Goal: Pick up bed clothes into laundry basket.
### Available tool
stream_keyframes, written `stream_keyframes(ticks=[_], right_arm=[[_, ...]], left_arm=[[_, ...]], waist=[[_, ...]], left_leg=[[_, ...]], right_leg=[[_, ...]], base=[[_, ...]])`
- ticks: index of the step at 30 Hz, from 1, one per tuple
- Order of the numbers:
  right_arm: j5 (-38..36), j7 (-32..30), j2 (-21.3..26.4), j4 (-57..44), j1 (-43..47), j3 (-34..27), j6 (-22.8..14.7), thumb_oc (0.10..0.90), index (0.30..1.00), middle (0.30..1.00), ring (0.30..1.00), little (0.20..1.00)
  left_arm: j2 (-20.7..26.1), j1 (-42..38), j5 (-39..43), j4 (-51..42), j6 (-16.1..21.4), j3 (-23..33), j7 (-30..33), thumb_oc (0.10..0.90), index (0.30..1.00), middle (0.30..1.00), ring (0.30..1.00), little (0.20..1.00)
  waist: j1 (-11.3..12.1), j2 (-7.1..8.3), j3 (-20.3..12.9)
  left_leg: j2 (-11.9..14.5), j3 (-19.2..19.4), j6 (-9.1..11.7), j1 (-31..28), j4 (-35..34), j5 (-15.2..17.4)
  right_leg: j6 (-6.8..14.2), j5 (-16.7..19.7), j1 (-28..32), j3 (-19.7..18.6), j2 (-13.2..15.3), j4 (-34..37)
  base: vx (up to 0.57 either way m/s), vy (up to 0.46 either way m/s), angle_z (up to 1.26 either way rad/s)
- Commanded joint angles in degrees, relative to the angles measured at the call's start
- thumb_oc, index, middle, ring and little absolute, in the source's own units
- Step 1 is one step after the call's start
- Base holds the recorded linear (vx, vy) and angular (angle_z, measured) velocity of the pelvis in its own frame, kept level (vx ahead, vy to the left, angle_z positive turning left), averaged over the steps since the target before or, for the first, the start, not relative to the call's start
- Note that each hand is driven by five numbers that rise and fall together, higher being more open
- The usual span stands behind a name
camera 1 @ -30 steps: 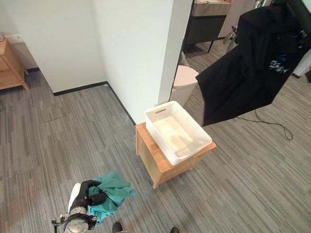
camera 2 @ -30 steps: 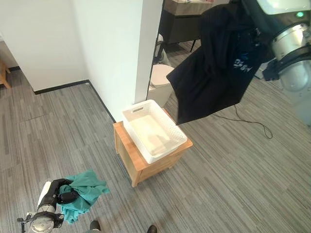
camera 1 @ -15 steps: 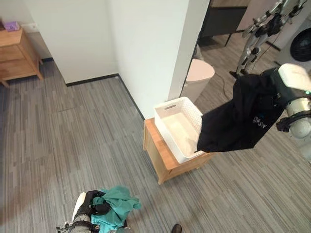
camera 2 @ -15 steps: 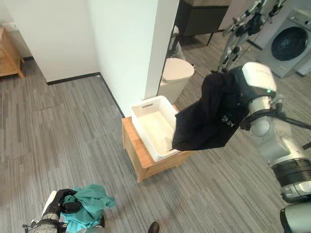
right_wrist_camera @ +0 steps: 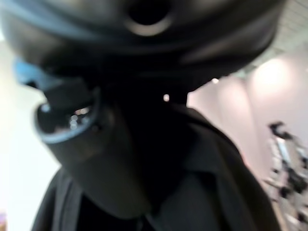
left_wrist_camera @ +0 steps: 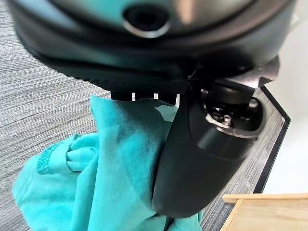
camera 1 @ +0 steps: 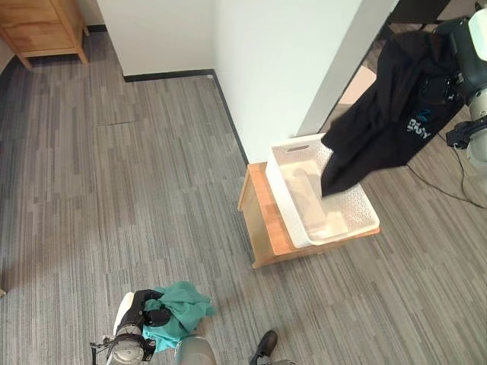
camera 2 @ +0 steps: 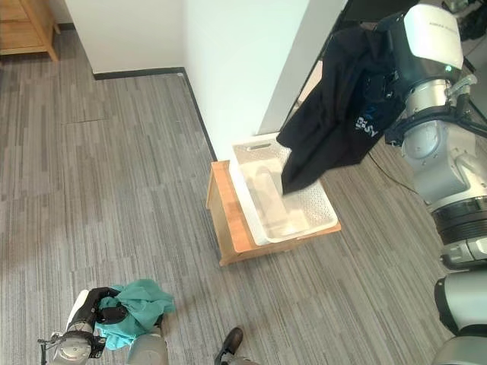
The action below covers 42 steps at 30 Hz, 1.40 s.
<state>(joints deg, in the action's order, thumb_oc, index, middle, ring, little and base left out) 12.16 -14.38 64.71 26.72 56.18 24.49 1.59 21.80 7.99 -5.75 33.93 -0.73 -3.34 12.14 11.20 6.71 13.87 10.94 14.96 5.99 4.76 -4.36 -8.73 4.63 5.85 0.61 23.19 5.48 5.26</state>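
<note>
The step in hand is the delivery of the black garment (camera 2: 335, 114) into the white laundry basket (camera 2: 323, 220). The right robot hand (right_wrist_camera: 96, 159) holds this garment high, at about 1 o'clock in the head views; in its own wrist view the thumb is pressed on the dark cloth, so the hand is clenched on it. The garment hangs down in a long fold, and its lowest corner is over the middle of the basket; I cannot tell if it already touches the bottom.

The next move, as I judge it, is to bring the arm lower and a little more over the middle of the basket, so that the whole cloth collects inside, and only then to release it. If the hand releases now, part of the cloth may fall over the rim at the 1 o'clock side.

The basket stands on a low wooden stand (camera 1: 262, 220), just right of the centre and near the corner of the white wall (camera 1: 281, 68). Inside it I see something pale lying along the bottom, but what it is I cannot tell.

The left robot hand (left_wrist_camera: 192, 159) is low, at about 7 o'clock, above the grey floor (camera 1: 114, 190). It grasps a bunched teal garment (camera 1: 179, 308), with the thumb closed over the cloth. This piece waits for its turn, well apart from the basket.
</note>
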Motion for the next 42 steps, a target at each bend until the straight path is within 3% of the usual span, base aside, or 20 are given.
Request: stream_keyframes(ticks=[1, 7, 13, 20, 21, 22, 29, 33, 37, 38, 39, 42], right_arm=[[-0.98, -5.72, 6.94, 1.22, 8.19, -0.09, 0.66, 0.400, 0.300, 0.300, 0.300, 0.300], [-0.76, -4.02, 4.76, 1.83, 6.71, 0.96, 1.25, 0.400, 0.300, 0.300, 0.300, 0.300], [1.02, -1.68, -1.44, 3.64, 3.88, 2.42, 1.88, 0.400, 0.300, 0.300, 0.300, 0.300], [-1.68, -1.33, -7.94, 13.68, 6.78, 5.94, 0.97, 0.400, 0.300, 0.300, 0.300, 0.300], [-3.69, -1.59, -9.16, 14.37, 7.51, 5.64, 0.54, 0.558, 0.538, 0.538, 0.538, 0.538], [-4.33, -2.06, -9.11, 14.02, 7.69, 5.22, 0.29, 0.800, 0.900, 0.900, 0.900, 0.900], [-6.29, -6.07, -3.46, 3.61, 3.67, -3.02, -1.10, 0.800, 0.900, 0.900, 0.900, 0.900], [-6.82, -3.05, 0.54, 0.74, 0.61, -4.00, -0.79, 0.800, 0.900, 0.900, 0.900, 0.900], [-8.03, -1.07, 1.98, 0.04, 0.45, -2.83, -0.72, 0.800, 0.900, 0.900, 0.900, 0.900], [-9.03, -0.58, 3.35, -3.18, -2.44, -4.62, -1.35, 0.800, 0.900, 0.900, 0.900, 0.900], [-8.99, -0.56, 3.39, -3.37, -2.86, -5.05, -1.30, 0.800, 0.900, 0.900, 0.900, 0.900], [-9.43, -2.97, 1.62, -11.05, -16.75, -17.81, -3.13, 0.800, 0.900, 0.900, 0.900, 0.900]], left_arm=[[4.49, -2.67, -0.20, -2.09, 3.14, -2.44, 3.68, 0.400, 0.300, 0.300, 0.300, 0.300], [3.95, -5.04, 0.57, -2.01, 3.39, -3.70, 4.60, 0.400, 0.300, 0.300, 0.300, 0.300], [3.71, -7.34, 1.28, -1.62, 3.44, -4.77, 5.29, 0.400, 0.300, 0.300, 0.300, 0.300], [2.93, -10.86, 2.57, 0.79, 4.02, -6.36, 6.48, 0.400, 0.300, 0.300, 0.300, 0.300], [2.37, -11.28, 3.23, 1.94, 4.07, -6.41, 6.76, 0.400, 0.300, 0.300, 0.300, 0.300], [2.22, -11.34, 3.45, 2.38, 4.11, -6.47, 6.98, 0.400, 0.300, 0.300, 0.300, 0.300], [1.80, -9.64, 2.51, 6.91, 2.87, -5.63, 6.70, 0.400, 0.300, 0.300, 0.300, 0.300], [2.49, -8.67, 1.97, 9.00, 2.32, -5.76, 5.50, 0.400, 0.300, 0.300, 0.300, 0.300], [2.55, -7.86, 2.06, 8.88, 2.23, -5.69, 4.83, 0.400, 0.300, 0.300, 0.300, 0.300], [1.94, -6.80, 2.37, 9.31, 1.84, -4.70, 4.20, 0.400, 0.300, 0.300, 0.300, 0.300], [2.04, -6.83, 2.36, 9.29, 1.83, -4.77, 4.19, 0.400, 0.300, 0.300, 0.300, 0.300], [0.51, -6.04, 3.12, 10.39, 1.45, -0.87, 5.34, 0.400, 0.300, 0.300, 0.300, 0.300]], waist=[[0.21, 1.88, -2.72], [-0.50, 0.93, 0.40], [-0.64, -0.33, 4.19], [0.26, -1.31, 7.38], [0.38, -1.27, 7.46], [0.37, -1.20, 7.32], [-1.37, 0.60, 2.31], [-2.84, 1.69, -0.32], [-3.58, 1.65, -1.04], [-4.92, 1.20, -2.01], [-4.83, 1.27, -2.05], [-7.15, -0.09, -2.91]], left_leg=[[0.60, -2.04, 2.19, 2.55, -0.63, 0.28], [0.51, -1.96, 2.06, 4.80, -0.51, -0.01], [0.76, -1.65, 2.04, 7.50, -0.45, -0.75], [1.13, -2.41, 2.60, 11.03, -0.51, -1.96], [1.07, -2.76, 2.66, 11.55, -0.57, -2.10], [1.00, -2.84, 2.62, 11.47, -0.58, -1.99], [0.20, -2.09, 1.80, 5.82, -0.64, 0.74], [-0.35, -1.21, 1.49, 2.41, -0.64, 2.11], [-0.44, -0.76, 1.44, 1.09, -0.64, 2.42], [-0.51, -0.05, 1.43, -0.32, -0.64, 2.85], [-0.51, -0.06, 1.35, -0.14, -0.64, 2.63], [-0.53, 0.50, 1.25, -1.57, -0.64, 3.44]], right_leg=[[5.29, -6.27, 2.70, -0.30, 4.29, -0.26], [5.29, -5.26, -0.21, -1.33, 4.96, -0.42], [5.19, -4.00, -4.14, -2.64, 5.41, -0.79], [5.34, -3.18, -6.97, -2.32, 5.59, -0.67], [5.40, -3.15, -7.29, -2.44, 5.50, -0.59], [5.43, -3.20, -7.20, -2.38, 5.52, -0.56], [5.63, -4.17, -2.45, -2.40, 5.56, -0.26], [5.67, -4.69, 0.17, -2.78, 5.48, -0.26], [5.62, -4.90, 1.05, -3.15, 5.45, -0.26], [5.66, -5.01, 1.79, -3.67, 5.45, -0.26], [5.63, -4.81, 1.61, -3.67, 5.45, -0.26], [5.75, -5.21, 2.53, -4.18, 5.58, -0.26]], base=[[-0.03, 0.003, -0.04], [-0.07, 0.019, -0.03], [-0.07, 0.025, -0.09], [-0.05, 0.003, -0.04], [-0.03, -0.012, 0.05], [-0.01, -0.007, 0.13], [0.06, -0.007, 0.08], [0.07, -0.007, -0.03], [0.03, 0.010, -0.13], [0.00, 0.008, -0.25], [0.03, 0.012, -0.18], [0.04, 0.000, -0.10]])
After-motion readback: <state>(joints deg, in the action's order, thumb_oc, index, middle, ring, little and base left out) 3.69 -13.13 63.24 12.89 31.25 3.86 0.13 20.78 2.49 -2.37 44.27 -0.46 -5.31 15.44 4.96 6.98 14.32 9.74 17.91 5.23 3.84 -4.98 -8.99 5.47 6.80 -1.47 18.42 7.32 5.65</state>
